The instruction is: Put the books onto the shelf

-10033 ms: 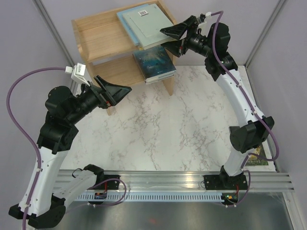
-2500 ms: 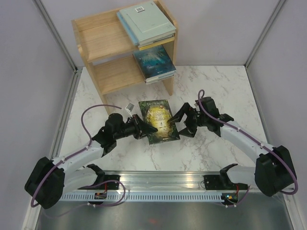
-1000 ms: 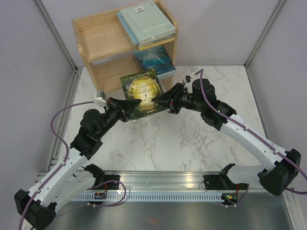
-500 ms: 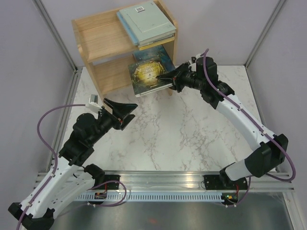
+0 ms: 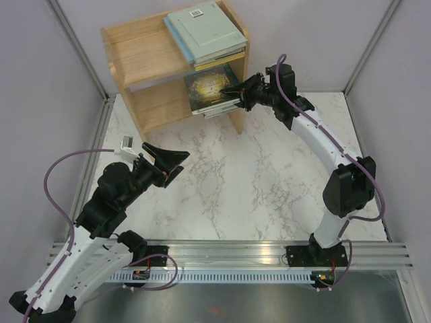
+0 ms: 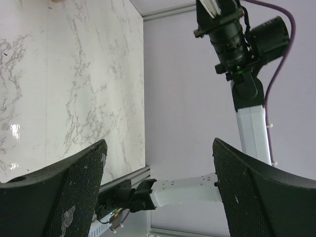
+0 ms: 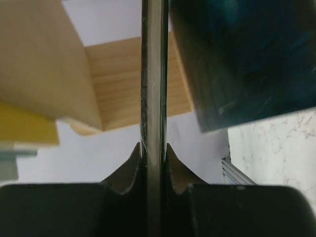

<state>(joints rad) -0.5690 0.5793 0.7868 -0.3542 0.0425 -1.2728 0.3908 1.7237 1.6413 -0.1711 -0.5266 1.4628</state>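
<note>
1 thin green-gold book, probably light, slick and a bit floppy so best pinched deep at its edge, is clamped in right gripper over lower tier of shelf; left gripper jaws apart, empty, above table.

Pale wood, dark cover
Light natural-wood shelf unit; dark green-and-gold paperback book; pale grey-green flat paperback on top; white, grey-veined marble tabletop.

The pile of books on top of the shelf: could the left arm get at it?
Probably yes. The left tool is open, with nothing between it and the pile; the right tool holds a book lower down, at the bottom tier of the shelf.
</note>
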